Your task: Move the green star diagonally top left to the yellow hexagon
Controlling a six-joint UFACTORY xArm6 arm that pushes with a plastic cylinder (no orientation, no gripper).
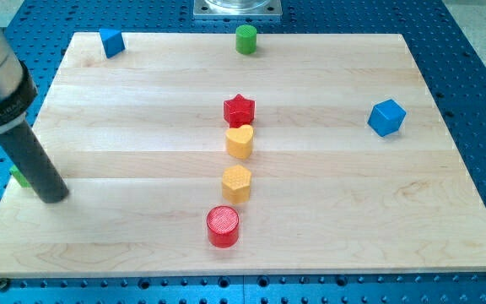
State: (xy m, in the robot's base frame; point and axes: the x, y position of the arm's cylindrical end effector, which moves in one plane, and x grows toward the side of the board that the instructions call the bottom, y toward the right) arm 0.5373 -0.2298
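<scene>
The yellow hexagon (237,182) sits near the middle of the wooden board (353,219), low in a column of blocks. A small green piece (18,176) shows at the board's left edge, mostly hidden behind the dark rod; its shape cannot be made out, and it may be the green star. My tip (53,197) rests on the board at the far left, just right of and below that green piece, far left of the yellow hexagon.
A red star (239,109) and a yellow heart (240,142) stand above the hexagon, and a red cylinder (223,225) below it. A green cylinder (245,39) is at the top edge, a blue block (112,42) at the top left, a blue cube (386,117) at the right.
</scene>
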